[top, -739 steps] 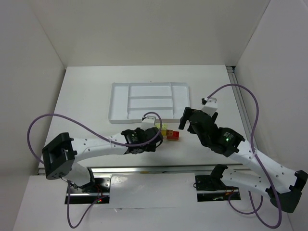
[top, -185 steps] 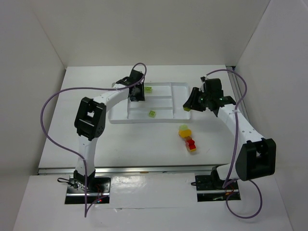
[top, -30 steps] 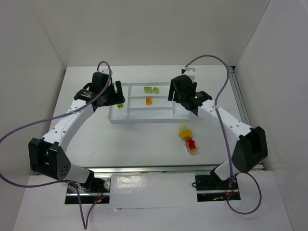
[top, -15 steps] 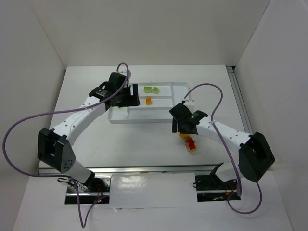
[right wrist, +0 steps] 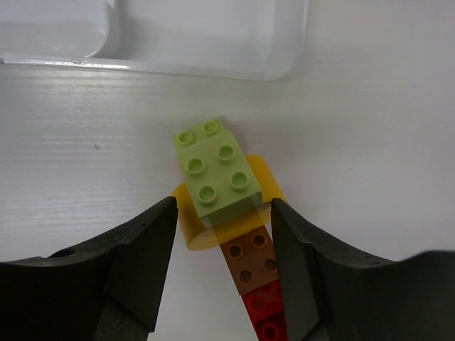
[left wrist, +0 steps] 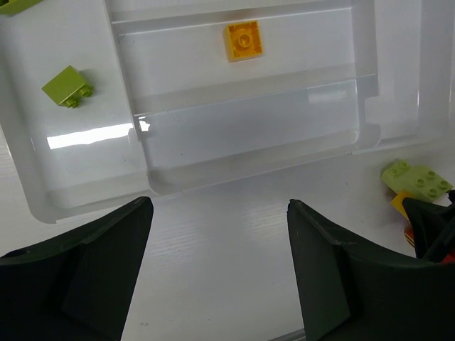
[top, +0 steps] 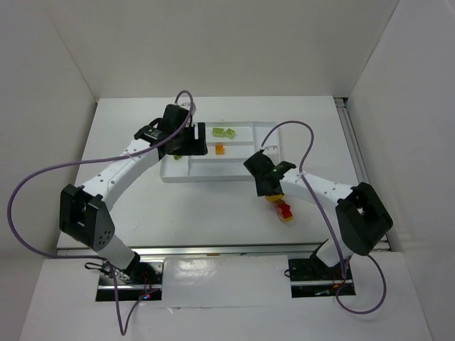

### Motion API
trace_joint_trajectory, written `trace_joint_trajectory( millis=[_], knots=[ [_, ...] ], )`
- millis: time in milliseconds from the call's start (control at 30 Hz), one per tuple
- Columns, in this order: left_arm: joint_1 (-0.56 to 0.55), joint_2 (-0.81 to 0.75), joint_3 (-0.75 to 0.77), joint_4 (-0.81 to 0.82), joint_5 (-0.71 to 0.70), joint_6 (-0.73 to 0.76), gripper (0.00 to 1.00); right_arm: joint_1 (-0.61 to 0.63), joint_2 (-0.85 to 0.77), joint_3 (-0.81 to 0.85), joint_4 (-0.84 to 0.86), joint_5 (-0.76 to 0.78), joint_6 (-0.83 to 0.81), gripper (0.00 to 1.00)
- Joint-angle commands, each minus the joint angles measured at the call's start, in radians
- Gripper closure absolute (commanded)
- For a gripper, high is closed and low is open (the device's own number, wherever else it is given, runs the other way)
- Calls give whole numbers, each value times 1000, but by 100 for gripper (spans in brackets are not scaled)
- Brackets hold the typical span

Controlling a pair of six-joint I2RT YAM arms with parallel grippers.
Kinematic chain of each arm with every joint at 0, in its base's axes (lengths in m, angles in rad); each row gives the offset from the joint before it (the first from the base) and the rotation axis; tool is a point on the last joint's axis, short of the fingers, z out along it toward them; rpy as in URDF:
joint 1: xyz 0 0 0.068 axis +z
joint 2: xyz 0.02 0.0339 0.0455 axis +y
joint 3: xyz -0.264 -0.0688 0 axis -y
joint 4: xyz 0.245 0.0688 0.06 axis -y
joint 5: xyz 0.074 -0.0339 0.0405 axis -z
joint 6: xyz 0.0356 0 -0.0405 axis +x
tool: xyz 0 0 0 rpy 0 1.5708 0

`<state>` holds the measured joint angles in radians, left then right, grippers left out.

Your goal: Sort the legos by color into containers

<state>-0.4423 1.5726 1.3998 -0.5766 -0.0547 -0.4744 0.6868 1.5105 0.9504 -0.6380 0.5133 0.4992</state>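
The white tray point(top: 234, 165) lies mid-table. It holds two lime green legos point(top: 225, 132) in a far compartment and an orange lego point(top: 220, 149) in the one below. Seen from the left wrist, the orange lego point(left wrist: 243, 40) and a green lego point(left wrist: 67, 87) lie in separate compartments of the tray point(left wrist: 242, 121). My left gripper point(left wrist: 219, 206) hangs open and empty over the tray's near edge. In front of the tray, a green lego point(right wrist: 217, 170) sits on a yellow piece point(right wrist: 188, 217), joined to a brown lego point(right wrist: 250, 263) and a red lego point(right wrist: 266, 309). My right gripper point(right wrist: 224, 206) straddles this stack, open, with a gap on its left.
White walls close in the table on three sides. A metal rail point(top: 353, 142) runs along the right edge. The left arm's purple cable point(top: 43, 177) loops over the left of the table. The tray's near right corner point(right wrist: 213, 64) lies just beyond the stack.
My right arm has swung from above the tray down to the stack in front of it, and its jaws have narrowed. My left gripper moved right over the tray, then held still.
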Motion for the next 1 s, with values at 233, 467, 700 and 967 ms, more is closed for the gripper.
trace_joint_trajectory(
  millis=[233, 467, 700, 967],
  knots=[
    [-3, 21, 48, -5, -10, 13, 14, -30, 17, 39, 87, 36, -82, 33],
    [-3, 40, 68, -17, -20, 13, 14, -40, 17, 39, 127, 17, -126, 32],
    [-3, 49, 77, -26, -30, 22, 14, -50, -3, 8, 182, -35, -159, 39],
    [-3, 58, 96, -37, -39, 22, 14, -86, -3, -1, 216, -99, -178, 60]
  ],
)
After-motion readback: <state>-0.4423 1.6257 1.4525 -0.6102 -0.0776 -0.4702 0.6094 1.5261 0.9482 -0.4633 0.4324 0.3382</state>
